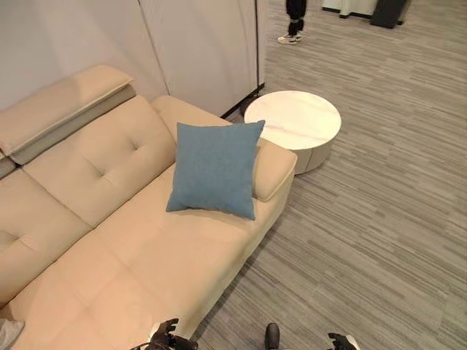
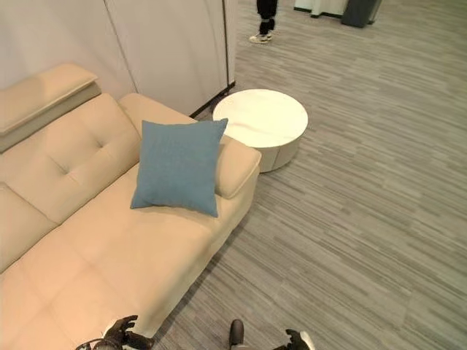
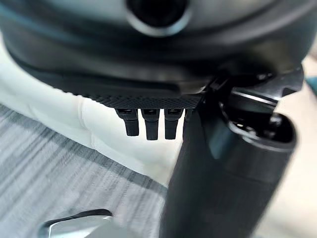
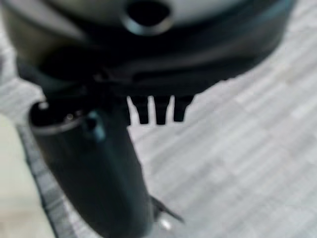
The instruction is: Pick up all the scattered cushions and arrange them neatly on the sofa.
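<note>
1 blue cushion (image 1: 214,168) is on the sofa (image 1: 124,255), standing upright on the seat at its far end, leaning against the armrest beside the round white desk (image 1: 293,120). A grey scrap at the sofa's near end (image 1: 9,332) may be another cushion; that cannot be told. Relative to the sofa, the 2 hands sit low at its near front edge, well short of the cushion: the left hand (image 1: 166,337) is over the sofa's front edge and is the nearer one, the right hand (image 1: 341,342) over the floor (image 1: 379,211). Both hands hang relaxed with fingers straight, holding nothing. 1 person's legs (image 1: 294,20) show beyond the desk.
</note>
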### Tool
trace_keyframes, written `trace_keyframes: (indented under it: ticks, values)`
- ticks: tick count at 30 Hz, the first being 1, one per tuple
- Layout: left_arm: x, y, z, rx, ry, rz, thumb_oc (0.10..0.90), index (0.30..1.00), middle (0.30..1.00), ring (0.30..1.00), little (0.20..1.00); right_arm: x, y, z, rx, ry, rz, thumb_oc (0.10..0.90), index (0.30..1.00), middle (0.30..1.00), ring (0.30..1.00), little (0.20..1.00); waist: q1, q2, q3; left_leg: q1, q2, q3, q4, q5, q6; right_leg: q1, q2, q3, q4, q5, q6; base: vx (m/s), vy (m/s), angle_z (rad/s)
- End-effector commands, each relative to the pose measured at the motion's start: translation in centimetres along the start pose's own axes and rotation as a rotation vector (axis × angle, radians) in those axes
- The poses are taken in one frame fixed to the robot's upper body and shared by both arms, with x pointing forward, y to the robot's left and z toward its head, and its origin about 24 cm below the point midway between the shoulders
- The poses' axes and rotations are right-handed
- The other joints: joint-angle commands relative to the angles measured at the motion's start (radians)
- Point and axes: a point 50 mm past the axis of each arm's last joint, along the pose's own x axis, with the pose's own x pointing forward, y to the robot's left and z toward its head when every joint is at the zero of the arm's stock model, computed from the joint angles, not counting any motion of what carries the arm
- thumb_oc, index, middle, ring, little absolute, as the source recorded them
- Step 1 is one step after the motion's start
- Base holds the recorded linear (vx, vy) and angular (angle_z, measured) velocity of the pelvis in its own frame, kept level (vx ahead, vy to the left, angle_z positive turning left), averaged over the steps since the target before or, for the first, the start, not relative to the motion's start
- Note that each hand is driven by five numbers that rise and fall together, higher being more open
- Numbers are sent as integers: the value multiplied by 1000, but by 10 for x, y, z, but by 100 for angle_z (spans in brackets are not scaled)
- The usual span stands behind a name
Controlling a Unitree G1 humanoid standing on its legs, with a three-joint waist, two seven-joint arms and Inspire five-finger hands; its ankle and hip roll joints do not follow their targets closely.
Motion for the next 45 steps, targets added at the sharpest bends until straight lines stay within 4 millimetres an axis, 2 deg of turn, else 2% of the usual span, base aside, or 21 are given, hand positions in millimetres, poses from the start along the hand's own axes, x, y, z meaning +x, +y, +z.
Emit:
trace_keyframes:
  ticks: [1, 2, 3, 6, 7, 9, 12, 16, 17, 18, 20, 22, 23, 24, 25, 27, 28, 30, 32, 37, 45]
  values:
    - [-6, -33, 5, 7, -41, -102, 800, 900, 900, 900, 900, 3, -24, -3, 39, -11, -70, 800, 900, 900, 900, 900, -8, 3, 19, -22, 36, 102, -141, -52, 75, 74, -12, 36, 42, -141, 94, 281, -182, 42]
    - [-6, -34, 5, 11, -39, -105, 800, 900, 900, 900, 900, 2, -23, -4, 39, -9, -69, 800, 900, 900, 900, 900, -4, 1, 16, -28, 12, 111, -195, -75, 86, 89, -10, 31, 32, -146, 100, 258, -101, 41]
    - [-6, -35, 4, 21, -38, -110, 800, 900, 900, 900, 900, 2, -22, -6, 41, -5, -68, 800, 900, 900, 900, 900, 0, 7, 8, -44, -4, 127, -270, -58, 90, 99, 4, 25, 27, -152, 104, 277, -71, 30]
    - [-6, -35, 6, 34, -52, -117, 800, 900, 900, 900, 900, 1, -19, -7, 47, 0, -64, 800, 900, 900, 900, 900, 10, 29, 0, -68, 0, 197, -458, 59, 68, 142, 47, 12, 18, -186, 108, 245, -43, 19]
    - [-6, -35, 6, 33, -53, -118, 800, 900, 900, 900, 900, 1, -17, -8, 50, 4, -61, 800, 900, 900, 900, 900, 13, 29, 1, -75, 3, 219, -484, 76, 64, 155, 54, 14, 22, -198, 106, 257, -16, 1]
    - [-8, -35, -2, 14, -24, -121, 800, 900, 900, 900, 900, -1, -13, -11, 40, 12, -43, 800, 900, 900, 900, 900, 11, 38, -12, -25, 5, 222, -544, 80, 81, 167, 68, 8, 41, -216, 107, 265, 24, -1]
    - [-8, -32, -9, -3, 2, -110, 800, 900, 900, 900, 900, -2, -9, -16, 25, 23, -31, 800, 900, 900, 900, 900, 16, 31, -35, -4, -13, 193, -550, 78, 92, 172, 61, 7, 75, -229, 114, 246, 38, -9]
    - [-8, -26, -10, -19, 2, -95, 800, 900, 900, 900, 900, -5, 0, -20, -14, 29, 4, 800, 900, 900, 900, 900, 30, 12, -70, 79, -37, 176, -582, 35, 131, 156, 21, 0, 222, -233, 164, 224, 75, -1]
    - [-8, -26, -10, -19, 2, -95, 800, 900, 900, 900, 900, -5, 0, -20, -14, 29, 3, 800, 900, 900, 900, 900, 31, 13, -73, 75, -35, 176, -582, 36, 130, 153, 23, 1, 220, -230, 164, 148, 89, 15]
    - [-7, -24, -7, -11, -9, -89, 800, 900, 900, 900, 900, -5, 2, -20, -14, 27, 15, 800, 900, 900, 900, 900, 24, 14, -69, 106, -40, 161, -591, 22, 149, 87, -3, 3, 366, -164, 202, 123, 78, 21]
    - [-6, -21, -3, -8, -26, -82, 800, 900, 900, 900, 900, -4, 3, -17, -11, 19, 21, 800, 900, 900, 900, 900, 9, 26, -53, 133, -42, 132, -602, 18, 165, 21, -7, 27, 504, -93, 226, 121, 63, 28]
    - [-5, -19, 0, -13, -35, -76, 800, 900, 900, 900, 900, -4, 3, -14, 6, 10, 22, 800, 900, 900, 900, 900, -5, 43, -48, 158, -35, 100, -623, 15, 166, -33, -7, 55, 557, -109, 220, 73, 12, 70]
    - [-5, -19, 0, -13, -35, -76, 800, 900, 900, 900, 900, -4, 3, -14, 5, 10, 22, 800, 900, 900, 900, 900, -6, 41, -47, 159, -37, 100, -624, 15, 166, -33, -9, 55, 560, -112, 220, 115, -35, 90]
    - [-4, -20, 5, -19, -47, -75, 800, 900, 900, 900, 900, -3, 1, -8, 21, -5, 12, 800, 900, 900, 900, 900, -18, 52, -40, 176, -33, 69, -630, 10, 160, -63, -15, 79, 493, -148, 194, 116, -70, 61]
    - [-4, -20, 7, -28, -54, -75, 800, 900, 900, 900, 900, -2, 1, -6, 30, -10, 10, 800, 900, 900, 900, 900, -21, 58, -40, 181, -28, 59, -633, 7, 155, -80, -17, 91, 443, -161, 184, 140, -108, 54]
    - [-3, -22, 9, -30, -61, -81, 800, 900, 900, 900, 900, -1, -1, -3, 46, -11, 4, 800, 900, 900, 900, 900, -34, 48, -37, 191, -39, 38, -629, -6, 148, -93, -29, 127, 282, -137, 182, 111, -129, 38]
    - [-3, -21, 8, -4, -50, -82, 800, 900, 900, 900, 900, -2, 0, -11, 36, 17, 13, 800, 900, 900, 900, 900, -43, 40, -29, 203, -45, 29, -628, -19, 145, -78, -33, 149, 195, -118, 185, 101, -131, 27]
    - [-4, -22, 3, -41, -36, -72, 800, 900, 900, 900, 900, -2, 0, -12, 53, 26, 8, 800, 900, 900, 900, 900, -37, 26, -37, 210, -52, 16, -617, -30, 139, -46, -36, 155, 145, -101, 194, 81, -150, 41]
    - [-6, -26, -5, -74, -8, -82, 800, 900, 900, 900, 900, -3, 3, -12, 57, 19, 14, 800, 900, 900, 900, 900, -32, 19, -75, 228, -37, 22, -652, -23, 120, 15, -25, 139, 56, -84, 188, 128, -230, 42]
    - [-7, -27, -8, -70, 1, -88, 800, 900, 900, 900, 900, -3, -2, -13, 48, 8, -7, 800, 900, 900, 900, 900, -31, 20, -93, 254, -19, 10, -682, -8, 98, 79, -11, 104, 1, -89, 177, 63, -104, -2]
    - [-7, -29, 0, -98, -29, -74, 800, 900, 900, 900, 900, -3, -9, -17, -3, 4, -69, 800, 900, 900, 900, 900, -29, 16, -103, 272, -7, -12, -695, -3, 85, 125, 3, 80, -32, -104, 163, 23, -32, 16]
